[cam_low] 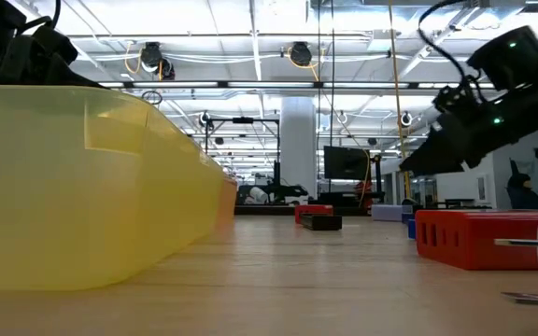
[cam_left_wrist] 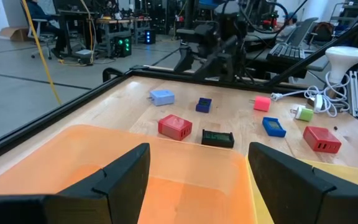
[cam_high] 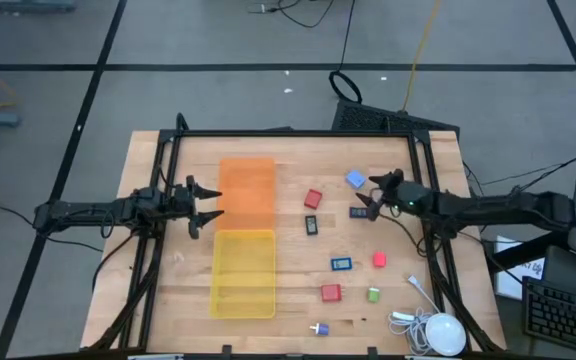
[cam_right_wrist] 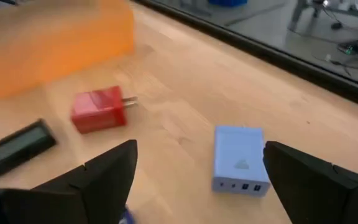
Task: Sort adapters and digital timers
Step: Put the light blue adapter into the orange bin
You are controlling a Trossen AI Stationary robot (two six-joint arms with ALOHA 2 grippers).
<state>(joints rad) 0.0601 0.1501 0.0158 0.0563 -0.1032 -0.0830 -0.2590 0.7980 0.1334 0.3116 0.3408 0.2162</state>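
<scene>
Adapters lie on the table's right half: a light blue one (cam_high: 356,179) (cam_right_wrist: 238,158), two red ones (cam_high: 314,199) (cam_high: 330,293), a pink one (cam_high: 379,260), a green one (cam_high: 374,294) and a white-purple one (cam_high: 319,328). The timers are a black one (cam_high: 312,226) (cam_right_wrist: 17,146), a dark blue one (cam_high: 358,212) and a blue one (cam_high: 341,264). My right gripper (cam_high: 370,197) (cam_right_wrist: 201,149) hangs open above the table between the light blue adapter and the dark blue timer. My left gripper (cam_high: 208,203) (cam_left_wrist: 199,152) is open at the orange bin's left wall.
An orange bin (cam_high: 246,190) stands at the table's middle, toward the far side, with a yellow bin (cam_high: 243,272) right before it on the near side. A white round device with a cable (cam_high: 443,333) lies at the near right corner. Bare wood shows left of the bins.
</scene>
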